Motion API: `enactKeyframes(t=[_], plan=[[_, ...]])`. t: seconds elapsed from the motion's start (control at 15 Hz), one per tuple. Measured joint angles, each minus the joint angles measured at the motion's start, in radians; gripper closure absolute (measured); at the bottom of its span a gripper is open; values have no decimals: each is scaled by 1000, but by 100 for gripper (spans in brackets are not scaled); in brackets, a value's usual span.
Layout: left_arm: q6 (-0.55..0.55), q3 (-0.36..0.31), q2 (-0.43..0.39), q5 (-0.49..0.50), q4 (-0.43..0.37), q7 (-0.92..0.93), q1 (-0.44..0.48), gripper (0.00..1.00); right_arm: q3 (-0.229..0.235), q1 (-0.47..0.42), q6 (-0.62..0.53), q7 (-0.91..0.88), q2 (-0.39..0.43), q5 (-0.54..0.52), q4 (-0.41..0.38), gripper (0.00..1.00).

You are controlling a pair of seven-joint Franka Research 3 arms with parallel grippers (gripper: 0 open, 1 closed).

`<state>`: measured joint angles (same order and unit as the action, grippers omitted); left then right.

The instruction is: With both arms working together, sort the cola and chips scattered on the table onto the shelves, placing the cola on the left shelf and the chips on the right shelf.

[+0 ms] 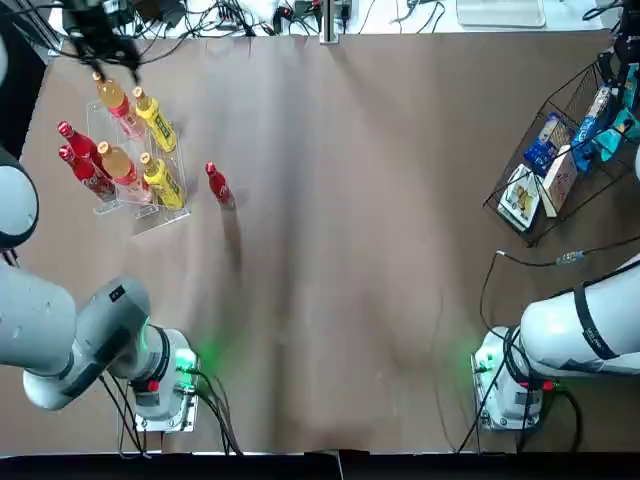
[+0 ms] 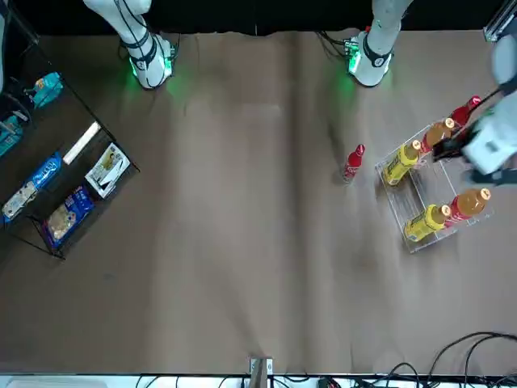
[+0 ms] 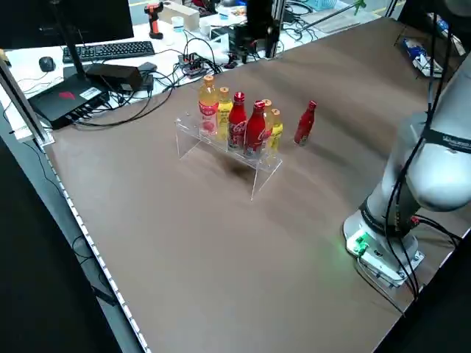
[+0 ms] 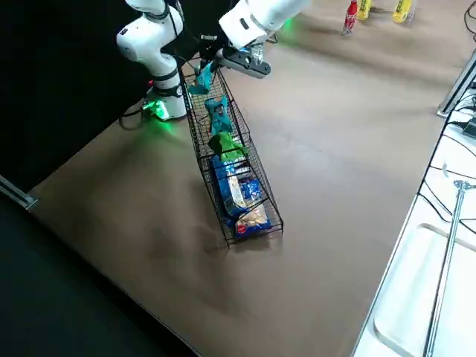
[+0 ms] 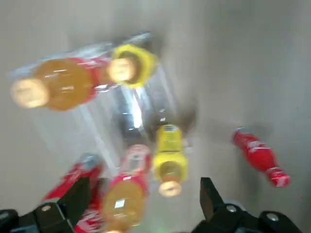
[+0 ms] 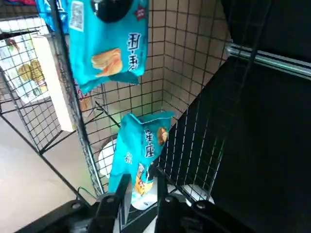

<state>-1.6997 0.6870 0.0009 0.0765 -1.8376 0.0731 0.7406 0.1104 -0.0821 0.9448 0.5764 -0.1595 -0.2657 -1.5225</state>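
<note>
Left gripper [image 1: 118, 76], fingers spread, has the lone cola [image 1: 220, 187], seemingly upright, rightward and baseward; right gripper [image 6: 144, 187] is at the chips [image 6: 133, 150], grip: cannot tell

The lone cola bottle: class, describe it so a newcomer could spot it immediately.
Find the clear acrylic rack crowded with bottles. Just beside it, on the brown table, stands one small red-capped cola bottle. Unlike its neighbours, it is off the rack.
</note>
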Motion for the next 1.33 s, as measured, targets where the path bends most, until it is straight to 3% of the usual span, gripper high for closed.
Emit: enactKeyframes(t=[0.13, 0.27, 0.53, 0.8, 1.07, 1.33], plan=[[-27, 11, 86, 0, -2, -156, -167, 0, -9, 3, 12, -91, 1, 3, 33, 72], [-98, 11, 156, 0, -6, -248, -268, 0, -12, 5, 56, -153, 3, 30, 53, 72], [-164, 9, 290, 52, -22, -383, -416, 0, -15, 25, 291, -173, 4, 162, 59, 73], [-163, 8, 327, 79, -81, -400, -439, 4, -19, 56, 442, -189, 4, 295, 58, 73], [-117, 7, 327, 80, -140, -400, -437, 10, -22, 125, 565, -243, 1, 308, 33, 74], [-65, 8, 318, 80, -153, -400, -437, 25, -26, 155, 582, -424, -2, 309, 16, 74]])
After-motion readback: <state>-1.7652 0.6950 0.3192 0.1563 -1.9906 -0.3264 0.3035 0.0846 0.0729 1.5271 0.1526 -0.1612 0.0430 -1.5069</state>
